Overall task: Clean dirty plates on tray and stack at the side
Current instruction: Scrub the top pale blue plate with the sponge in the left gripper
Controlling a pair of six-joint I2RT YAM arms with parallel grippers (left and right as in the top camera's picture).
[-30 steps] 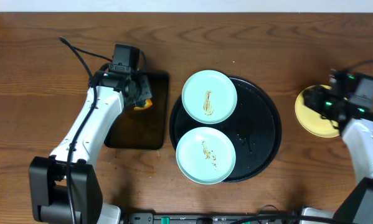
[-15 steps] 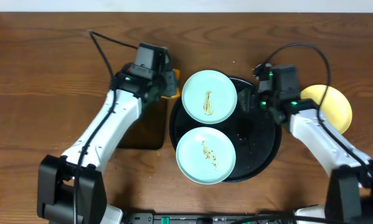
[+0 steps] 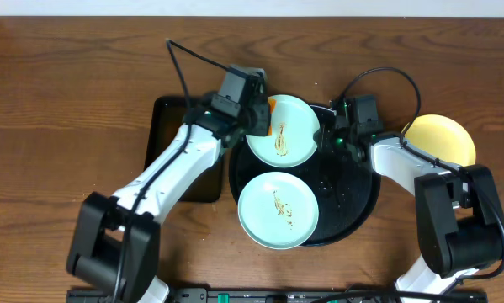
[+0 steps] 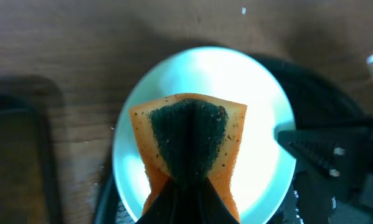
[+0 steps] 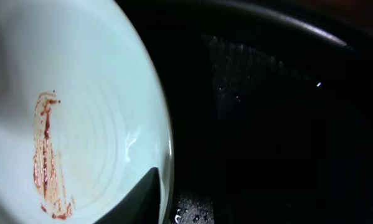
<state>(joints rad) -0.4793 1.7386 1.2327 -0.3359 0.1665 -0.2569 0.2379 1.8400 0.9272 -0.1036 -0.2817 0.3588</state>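
Note:
Two pale mint-blue plates with brown smears lie on the round black tray (image 3: 357, 181): an upper one (image 3: 289, 135) and a lower one (image 3: 278, 210). The pale yellow plate (image 3: 445, 145) lies on the bare wood at the right. My left gripper (image 3: 262, 115) is shut on an orange sponge (image 4: 189, 134) with a dark green face, held over the upper plate's (image 4: 261, 93) left part. My right gripper (image 3: 331, 140) is at that plate's right rim. In the right wrist view one finger (image 5: 146, 199) lies over the smeared plate's (image 5: 86, 118) rim; the other is lost against the black tray (image 5: 267, 124).
A smaller dark rectangular tray (image 3: 163, 151) lies left of the round tray, partly under my left arm. Cables loop behind both arms. Bare wood-grain tabletop (image 3: 50, 126) lies at the far left and beyond the yellow plate.
My left gripper has carried the sponge right from the rectangular tray to the upper plate. My right gripper has moved left from the yellow plate across the tray to that plate's rim.

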